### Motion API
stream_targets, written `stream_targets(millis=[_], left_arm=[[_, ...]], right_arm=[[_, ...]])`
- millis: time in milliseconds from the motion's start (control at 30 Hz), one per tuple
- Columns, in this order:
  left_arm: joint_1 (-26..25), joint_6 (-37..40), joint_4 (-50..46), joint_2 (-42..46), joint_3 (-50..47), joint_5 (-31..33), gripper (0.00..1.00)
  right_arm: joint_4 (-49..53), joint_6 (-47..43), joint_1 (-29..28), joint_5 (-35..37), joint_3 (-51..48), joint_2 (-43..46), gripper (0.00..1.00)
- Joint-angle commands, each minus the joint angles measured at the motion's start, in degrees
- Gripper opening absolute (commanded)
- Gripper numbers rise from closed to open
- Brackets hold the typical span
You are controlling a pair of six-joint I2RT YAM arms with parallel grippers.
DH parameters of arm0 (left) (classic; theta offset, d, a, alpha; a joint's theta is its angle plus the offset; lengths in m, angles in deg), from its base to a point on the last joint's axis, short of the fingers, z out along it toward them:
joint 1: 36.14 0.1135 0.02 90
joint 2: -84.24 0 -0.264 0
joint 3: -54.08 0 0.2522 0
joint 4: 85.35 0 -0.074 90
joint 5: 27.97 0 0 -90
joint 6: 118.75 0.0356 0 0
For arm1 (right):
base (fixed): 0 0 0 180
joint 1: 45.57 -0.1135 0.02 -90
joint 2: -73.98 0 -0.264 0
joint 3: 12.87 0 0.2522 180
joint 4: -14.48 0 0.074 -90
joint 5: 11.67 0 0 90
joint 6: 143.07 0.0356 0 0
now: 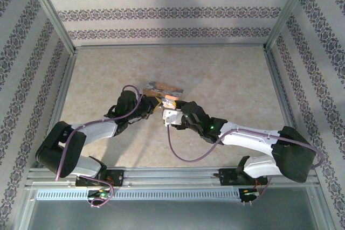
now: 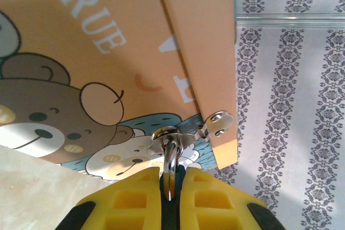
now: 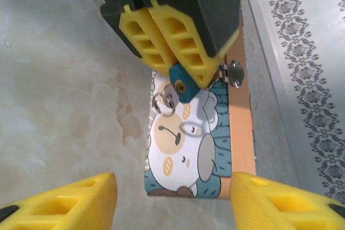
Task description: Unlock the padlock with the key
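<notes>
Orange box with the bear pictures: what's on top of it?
The left gripper's yellow fingers, shut on a tiny teal padlock, the key in it, with a silver ring beside. The key's shaft and the box's far end are covered.

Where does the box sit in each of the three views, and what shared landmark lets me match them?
Top external: the box is just above and left of centre.
Left wrist: the box covers the upper left, bear pictures showing.
Right wrist: the box runs down the middle, slightly right.
Landmark: the small silver plate on its edge, in both wrist views.
</notes>
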Motion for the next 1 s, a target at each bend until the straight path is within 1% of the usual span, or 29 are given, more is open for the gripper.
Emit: stream_targets(millis=[0,100,267,367,567,967], left_arm=[[-1.1,-1.5,0.5,1.5,1.6,0.3,0.0],[-1.3,-1.9,0.7,1.5,1.7,0.5,0.0],[-1.8,-2.6,1.1,1.4,1.8,0.9,0.0],[-2.0,-2.8,1.3,1.3,1.7,0.9,0.0],[-2.2,-2.8,1.2,1.1,1.9,1.0,0.0],[-2.6,-3.4,2.8,-0.7,2.0,0.8,0.0]], right_arm=[[-0.5,-1.2,-0.3,-2.8,2.9,-1.8,0.52],[-0.6,-1.0,-0.3,-3.4,3.8,-3.3,0.46],[-1.5,0.2,-0.3,-4.8,4.4,-5.1,0.41],[-1.7,0.2,-0.2,-4.5,4.8,-6.2,0.35],[-2.7,0.6,-0.2,-4.6,5.4,-7.6,0.31],[-4.6,1.1,0.1,-3.8,5.8,-9.5,0.29]])
